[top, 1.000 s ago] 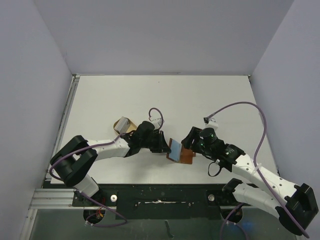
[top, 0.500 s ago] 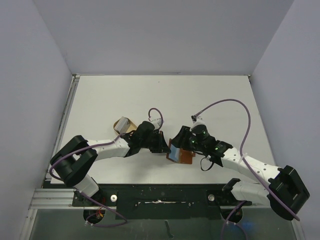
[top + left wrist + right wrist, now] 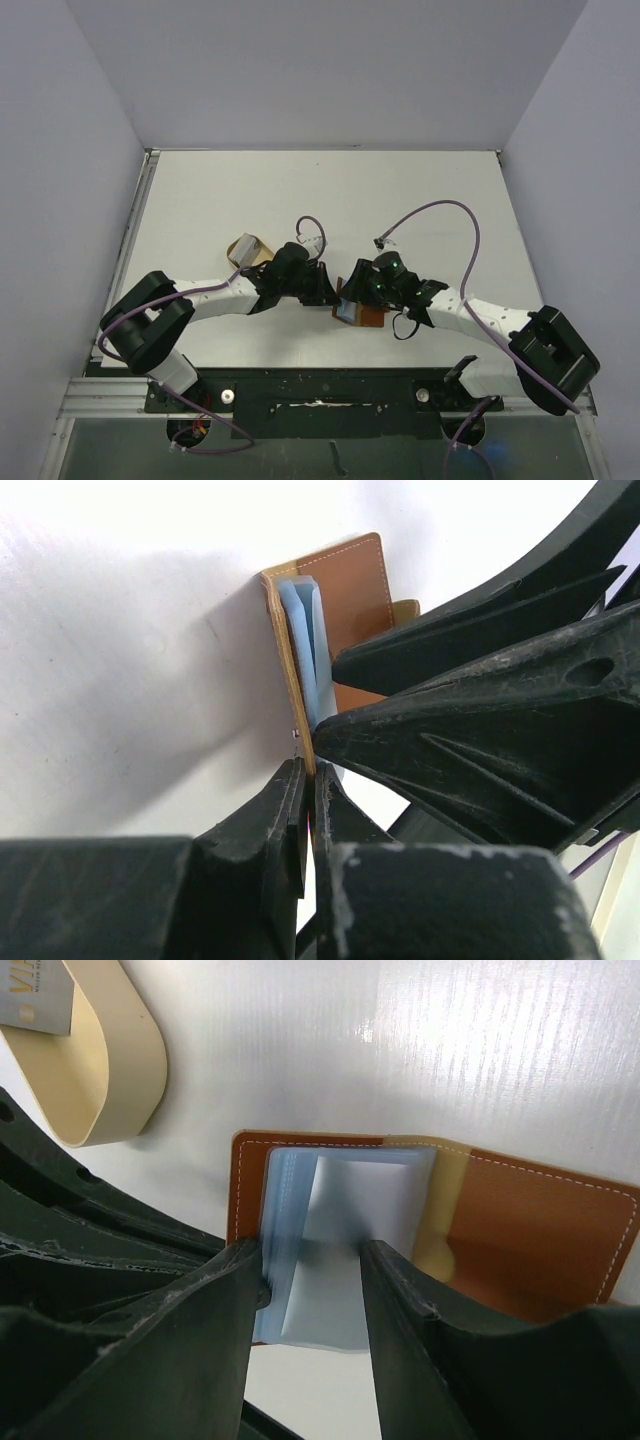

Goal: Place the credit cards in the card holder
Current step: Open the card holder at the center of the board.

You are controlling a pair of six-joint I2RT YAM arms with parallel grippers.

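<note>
Left gripper (image 3: 308, 772) clamps the card holder (image 3: 352, 590); right gripper (image 3: 312, 1260) is part open around the holder's pale blue inner sleeves, holding no card.

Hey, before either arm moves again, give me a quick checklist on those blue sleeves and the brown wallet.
1. Left tool shut on the brown leather card holder edge: ok.
2. Card holder open: ok.
3. Pale blue inner sleeves between fingers of the right tool: ok.
4. Right grip firm: cannot tell.
5. Card fully inside holder: not ok, none is being put in yet.
6. A card waiting in the tan oblong tray: ok.
</note>
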